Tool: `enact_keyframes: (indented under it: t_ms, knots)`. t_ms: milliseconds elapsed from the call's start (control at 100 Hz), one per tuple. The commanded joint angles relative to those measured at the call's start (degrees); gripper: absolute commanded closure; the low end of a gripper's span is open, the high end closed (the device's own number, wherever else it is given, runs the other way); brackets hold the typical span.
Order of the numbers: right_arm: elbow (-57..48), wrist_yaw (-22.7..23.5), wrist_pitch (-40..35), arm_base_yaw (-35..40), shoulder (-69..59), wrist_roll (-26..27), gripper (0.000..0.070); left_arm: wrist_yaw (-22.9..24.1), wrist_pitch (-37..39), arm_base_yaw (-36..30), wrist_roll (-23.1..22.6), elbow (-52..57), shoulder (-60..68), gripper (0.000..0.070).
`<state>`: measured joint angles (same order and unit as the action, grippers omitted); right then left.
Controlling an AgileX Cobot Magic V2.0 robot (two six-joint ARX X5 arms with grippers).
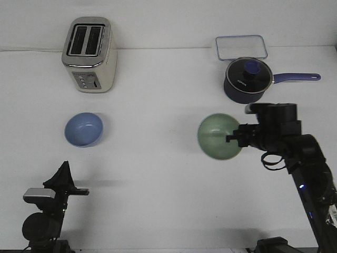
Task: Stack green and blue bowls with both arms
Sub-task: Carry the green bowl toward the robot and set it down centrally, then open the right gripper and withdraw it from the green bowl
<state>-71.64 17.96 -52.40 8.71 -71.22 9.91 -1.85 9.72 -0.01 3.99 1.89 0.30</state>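
Observation:
The pale green bowl (pixel 218 136) is off the table at right of centre, tipped on its side with its opening facing the camera, and slightly blurred. My right gripper (pixel 235 137) is shut on its right rim and holds it there. The light blue bowl (pixel 83 129) sits upright on the white table at the left, alone. My left gripper (pixel 63 176) is low at the front left, below and in front of the blue bowl and apart from it. Its fingers show only as a dark pointed shape, shut on nothing.
A silver toaster (pixel 88 54) stands at the back left. A dark navy saucepan (pixel 247 80) with lid and long handle sits at the back right, just behind my right arm. A clear lidded container (pixel 240 47) lies behind it.

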Motion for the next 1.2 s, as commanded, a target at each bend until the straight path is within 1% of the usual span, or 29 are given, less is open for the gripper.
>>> enact_keyframes:
  t_ms: [0,90,250,330,420,510,630,930,1020,1070,1160,1190]
  knots:
    - [2.0,-0.2,1.8,4.1,-0.4,1.8,0.07,-0.1,0.7,0.0,-0.3,-1.1,-0.1,0.0685]
    - [6.6,-0.2,5.1,9.8,-0.5,4.9,0.07,-0.1,0.7,0.0,-0.3,-1.1,-0.1,0.0685]
    - [14.4,-0.2,14.3,19.5,-0.7,11.2,0.07,-0.1,0.7,0.0,-0.3,-1.1,-0.1,0.0685]
    - [17.2,-0.4,17.9,23.0,-1.5,13.9,0.07,-0.1,0.7,0.0,-0.3,-1.1,-0.1,0.0685]
    - [18.8,-2.0,20.4,26.1,-3.1,15.8,0.07,-0.1,0.7,0.0,-0.2,-1.1,-0.1,0.0685]
    - [18.9,-3.2,22.0,28.2,-5.1,16.3,0.07,-0.1,0.7,0.0,0.0,-1.1,-0.1,0.0685]
    - [18.9,-3.4,24.1,29.4,-7.9,16.9,0.07,-0.1,0.7,0.0,0.0,-1.1,-0.1,0.0685]
    - [18.9,-3.5,23.9,30.0,-12.1,16.6,0.07,-0.1,0.7,0.0,0.0,-1.1,-0.1,0.0685]
    - [18.9,-3.4,23.5,30.0,-12.1,15.5,0.07,-0.1,0.7,0.0,0.0,-1.1,-0.1,0.0685]
    - [18.9,-3.4,23.2,30.1,-12.1,15.1,0.0664,-0.1,0.7,0.0,0.0,-1.1,-0.1,0.0685]
    - [18.9,-3.4,23.1,30.2,-12.1,14.9,0.0527,-0.1,0.7,0.0,0.0,-1.1,-0.1,0.0685]
    - [18.9,-3.4,23.2,30.2,-12.1,14.6,0.0501,-0.1,0.7,0.0,0.0,-1.1,-0.1,0.0686]
